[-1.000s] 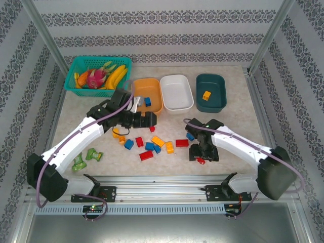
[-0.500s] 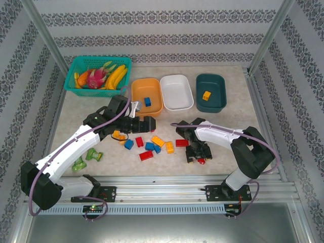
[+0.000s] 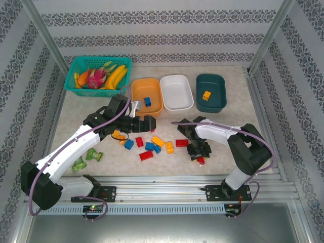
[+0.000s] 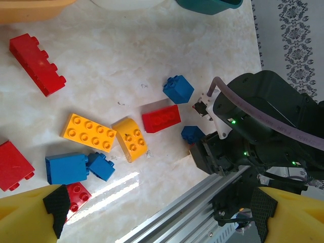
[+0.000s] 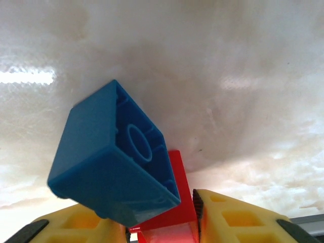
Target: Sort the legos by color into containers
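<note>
L gripper (image 4: 159,210) open wide above loose bricks (image 4: 88,132) on table (image 4: 126,50); R gripper (image 5: 162,225) closed on red brick (image 5: 177,195), blue brick (image 5: 111,167) tilted against it.

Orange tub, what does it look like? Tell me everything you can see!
The orange tub is a smooth, rounded-rectangular plastic container, open on top and standing upright on the table. It is the leftmost of three tubs in a row, close beside the white tub, with the teal mesh basket on its other side. One blue brick lies inside, near the middle. The left arm overlaps its near left corner; whether they touch is unclear.
</note>
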Robot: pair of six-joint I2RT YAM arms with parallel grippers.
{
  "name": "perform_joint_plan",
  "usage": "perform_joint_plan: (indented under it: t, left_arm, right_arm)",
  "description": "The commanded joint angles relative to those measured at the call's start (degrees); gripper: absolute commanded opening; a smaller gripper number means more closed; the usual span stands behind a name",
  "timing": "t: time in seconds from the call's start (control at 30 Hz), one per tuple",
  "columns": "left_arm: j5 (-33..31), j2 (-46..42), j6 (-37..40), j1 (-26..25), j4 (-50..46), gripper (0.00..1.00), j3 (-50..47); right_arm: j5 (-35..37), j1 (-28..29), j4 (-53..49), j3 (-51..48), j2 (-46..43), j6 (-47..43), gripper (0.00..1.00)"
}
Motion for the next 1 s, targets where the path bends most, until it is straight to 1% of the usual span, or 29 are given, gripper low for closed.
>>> perform_joint_plan:
  t: [0.0,0.2,0.43,0.53,0.63,0.77,0.87,0.97]
  left_arm:
    - [1.2,0.3,-0.6,-1.0,2.9,0.94,0.2]
    - [2.8,0.1,-1.7,-1.3,5.2,0.94,0.3]
    - [3.5,0.4,-4.2,-1.4,8.0,0.94,0.9]
    - [3.4,0.9,-5.7,-1.4,9.6,0.94,1.9]
    - [2.0,1.8,-6.7,-1.2,9.9,0.95,3.6]
    - [2.4,3.6,-8.2,1.8,10.8,0.96,6.1]
    - [3.5,5.9,-8.8,5.6,11.4,0.97,8.9]
    - [4.0,8.6,-8.7,8.7,11.6,0.97,12.2]
  right_arm:
    - [0.4,-0.3,-0.1,-0.3,0.5,-0.7,0.36]
    - [1.6,-0.1,-0.9,-1.1,-1.9,-0.1,0.25]
    - [1.8,0.3,-6.2,2.0,-8.2,1.9,0.21]
    - [2.9,0.3,-10.1,7.0,-11.7,2.2,0.19]
    - [4.2,0.3,-11.9,15.5,-12.6,1.2,0.19]
    - [4.2,-2.1,-10.5,30.2,-6.9,-1.5,0.17]
    - [1.4,-5.8,-7.6,40.1,1.0,-2.8,0.16]
    - [1.1,-8.4,-5.4,51.3,10.3,-4.3,0.15]
